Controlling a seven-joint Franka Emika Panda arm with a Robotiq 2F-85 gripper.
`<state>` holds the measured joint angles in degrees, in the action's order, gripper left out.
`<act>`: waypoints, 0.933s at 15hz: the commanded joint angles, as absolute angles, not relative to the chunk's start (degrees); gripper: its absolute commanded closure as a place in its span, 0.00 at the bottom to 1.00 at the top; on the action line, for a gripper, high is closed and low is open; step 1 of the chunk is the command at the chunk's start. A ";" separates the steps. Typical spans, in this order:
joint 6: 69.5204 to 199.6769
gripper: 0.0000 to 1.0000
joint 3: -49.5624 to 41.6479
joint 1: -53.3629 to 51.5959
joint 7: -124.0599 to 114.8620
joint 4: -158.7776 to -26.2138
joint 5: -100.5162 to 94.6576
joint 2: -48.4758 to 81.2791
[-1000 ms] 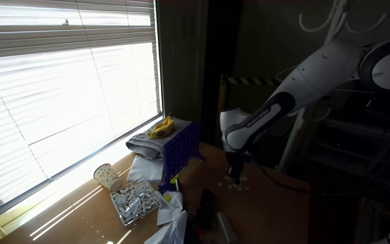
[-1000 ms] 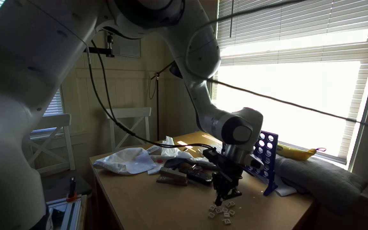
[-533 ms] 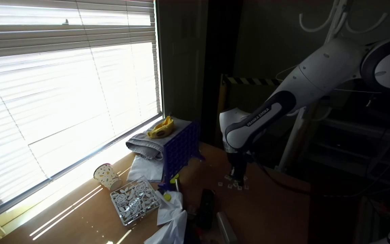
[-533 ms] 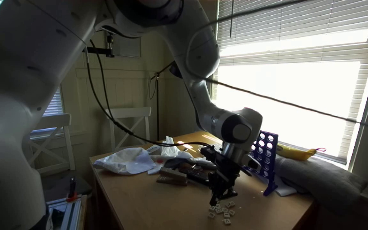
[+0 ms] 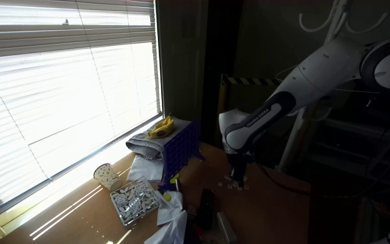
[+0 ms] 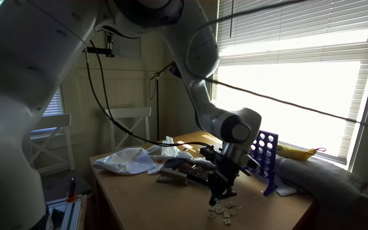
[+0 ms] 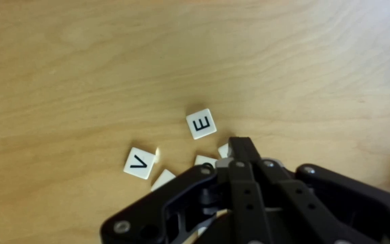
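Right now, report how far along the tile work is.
Apparently done: letter tiles out on the table, several face up. In hand: the shut gripper is low over them, with no tile visibly held. Left: likely more handling, since the E tile and V tile lie loose and unaligned.

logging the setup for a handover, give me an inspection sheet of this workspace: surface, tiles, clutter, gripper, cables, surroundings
Surface: wooden table, sunlight streaks across part.
Letter tiles: white, scattered close together; E tile and V tile readable in the wrist view, others partly hidden.
Clutter: purple grid standing upright, patterned cup, silver openwork rack, yellow pouch on a grey towel.
Gripper: shut, right by the tiles; whether it touches one, I cannot tell.
Cables: black cable hangs in a loop toward the gripper; another cable crosses higher up.
Surroundings: window blinds, white chairs.
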<state>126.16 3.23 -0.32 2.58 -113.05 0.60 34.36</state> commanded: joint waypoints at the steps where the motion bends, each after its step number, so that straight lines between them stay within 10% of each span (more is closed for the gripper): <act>1: 125.78 1.00 2.94 -0.90 2.41 -112.24 0.84 35.42; 14: 125.52 1.00 2.96 -1.96 2.20 -110.77 0.37 37.34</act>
<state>126.20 3.21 -1.28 2.58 -112.79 0.58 35.63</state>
